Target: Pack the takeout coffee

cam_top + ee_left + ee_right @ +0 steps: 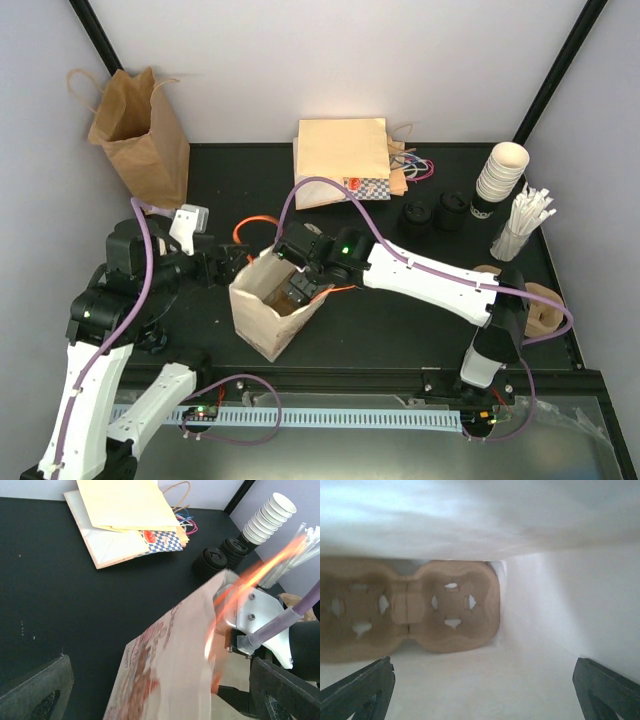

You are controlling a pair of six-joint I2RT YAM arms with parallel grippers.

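Note:
The takeout coffee does not show in any view. A printed paper bag (262, 320) stands open and tilted at the table's middle. My right gripper (300, 285) reaches into its mouth. From the right wrist view I look down the white inside of the bag (560, 605), where a brown cardboard cup carrier (440, 607) lies at the far end. My right gripper (482, 695) is open with nothing between its fingers. My left gripper (228, 262) is open beside the bag's left wall. In the left wrist view the blurred bag (170, 655) fills the space ahead of my open left gripper (160, 695).
An upright brown bag (140, 135) stands at the back left, and flat bags (340, 160) lie at the back middle. Two stacks of black lids (430, 212), lidless stacked cups (500, 175) and straws (520, 225) stand at the back right. Cardboard carriers (535, 300) lie at the right edge.

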